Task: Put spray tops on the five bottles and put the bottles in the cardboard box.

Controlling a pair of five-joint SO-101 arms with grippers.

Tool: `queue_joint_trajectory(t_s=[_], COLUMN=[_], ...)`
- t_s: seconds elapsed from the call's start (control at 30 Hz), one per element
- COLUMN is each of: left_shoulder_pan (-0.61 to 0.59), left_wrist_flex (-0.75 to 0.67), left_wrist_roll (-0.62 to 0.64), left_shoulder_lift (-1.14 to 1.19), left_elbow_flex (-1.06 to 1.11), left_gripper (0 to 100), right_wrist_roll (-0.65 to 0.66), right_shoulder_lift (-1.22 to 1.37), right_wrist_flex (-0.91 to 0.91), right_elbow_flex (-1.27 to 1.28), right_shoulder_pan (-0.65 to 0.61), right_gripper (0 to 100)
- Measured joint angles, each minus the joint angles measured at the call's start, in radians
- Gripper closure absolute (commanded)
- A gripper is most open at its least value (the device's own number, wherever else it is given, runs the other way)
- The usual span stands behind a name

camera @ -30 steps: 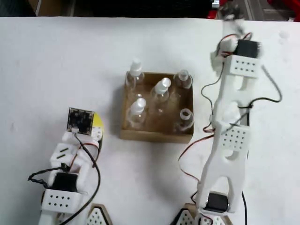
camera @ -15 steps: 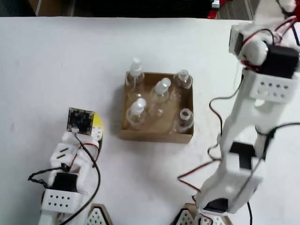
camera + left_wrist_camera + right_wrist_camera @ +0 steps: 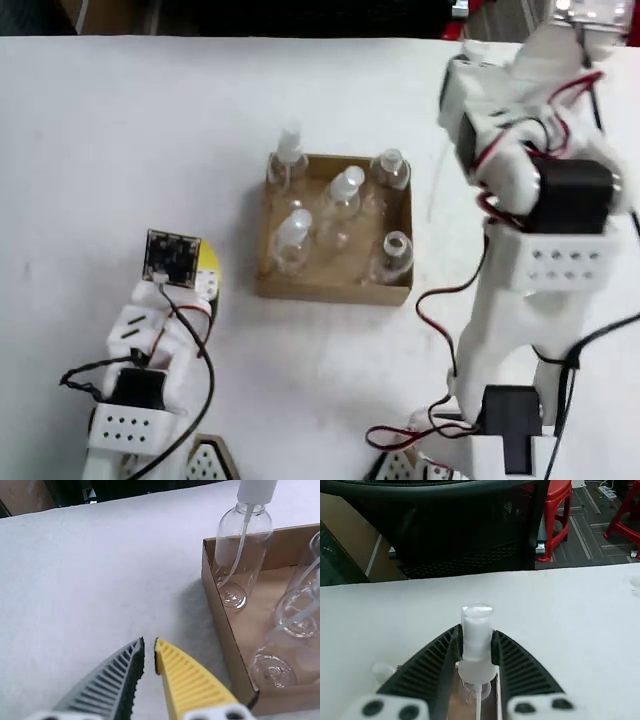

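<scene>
Left gripper [image 3: 148,649] sits low over the worktop [image 3: 120,120] near the box [image 3: 335,291], jaws almost together and empty, unmoved since 1 second ago. 5 bottles [image 3: 345,200] stand in the box, 3 of them wearing spray tops [image 3: 291,140]. Beyond, the right gripper [image 3: 475,630] pinches a spray top [image 3: 477,622] tight. That arm earlier lay stretched to the worktop's far edge and has since lifted high beside the box.

I count one cardboard box [image 3: 335,292]. Five bottles: three bottles [image 3: 290,160] [image 3: 345,195] [image 3: 293,238] with spray tops on, two bottles [image 3: 390,168] [image 3: 396,252] bare-necked. A fourth spray top [image 3: 476,617] is off any bottle. My tools number two: left tool [image 3: 149,649], right tool [image 3: 476,635].
</scene>
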Motion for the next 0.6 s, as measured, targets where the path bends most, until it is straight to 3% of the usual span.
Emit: queue_joint_trajectory(t_s=[0.6], left_shoulder_pan=[0.0], left_wrist_flex=[0.0], left_wrist_roll=[0.0], left_shoulder_lift=[0.0], left_elbow_flex=[0.0], left_gripper=[96], right_wrist_roll=[0.009], right_shoulder_lift=[-0.141], right_wrist_flex=[-0.919], right_elbow_flex=[0.75], right_shoulder_pan=[-0.074], right_gripper=[98.4])
